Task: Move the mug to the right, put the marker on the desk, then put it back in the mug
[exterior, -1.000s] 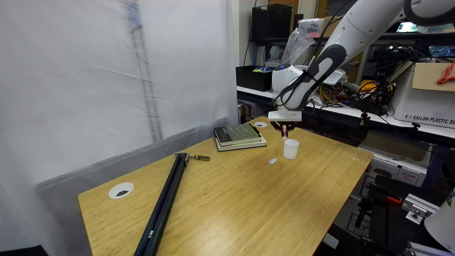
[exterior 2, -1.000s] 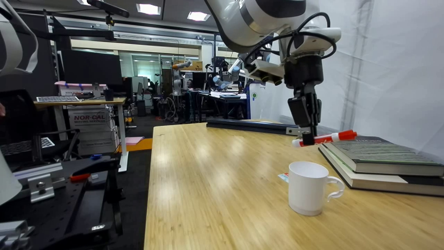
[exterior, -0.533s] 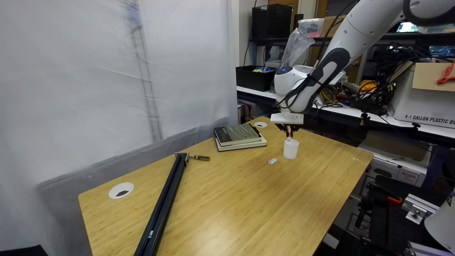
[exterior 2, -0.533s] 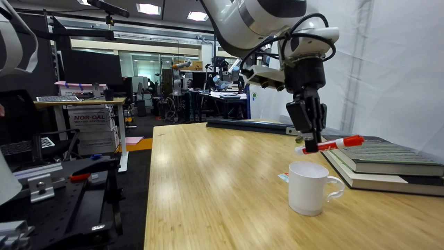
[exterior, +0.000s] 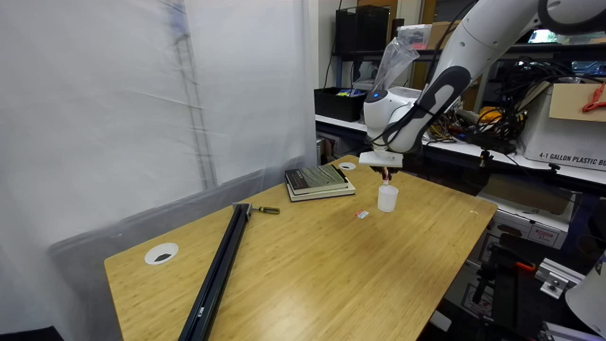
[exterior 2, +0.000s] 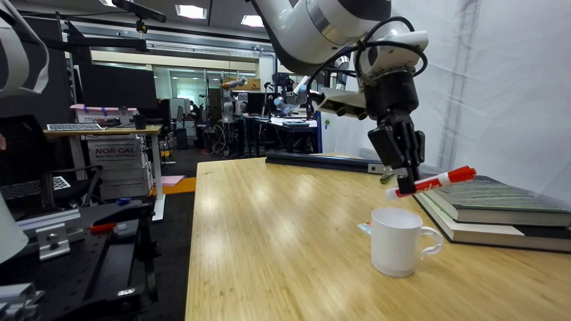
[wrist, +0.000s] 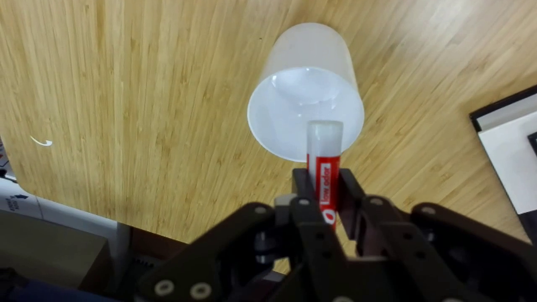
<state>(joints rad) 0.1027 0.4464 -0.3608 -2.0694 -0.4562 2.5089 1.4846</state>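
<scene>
The white mug (exterior 2: 395,245) stands upright on the light-wood desk (exterior 2: 276,249), its handle facing the books. My gripper (wrist: 322,184) is shut on the red and white marker (wrist: 326,178), its fingers pressed to both sides of the barrel. In an exterior view the marker (exterior 2: 446,179) slants, white end lower and red cap higher, above the mug's rim. Seen from the wrist, the white end overlaps the mug's opening (wrist: 293,113), which looks empty. A gap shows between marker and mug in an exterior view, so they are apart.
Two stacked books (exterior 2: 504,209) lie beside the mug. A small red-white scrap (exterior: 361,214) is close by on the desk. Farther off rest a long black bar (exterior: 218,270) and a screwdriver (exterior: 269,210). A grey-white curtain (exterior: 246,94) borders the desk.
The gripper has shifted slightly over toward the mug with the marker held. The marker has tilted more, its white end dropping and its red cap pointing higher. The mug has stayed put.
</scene>
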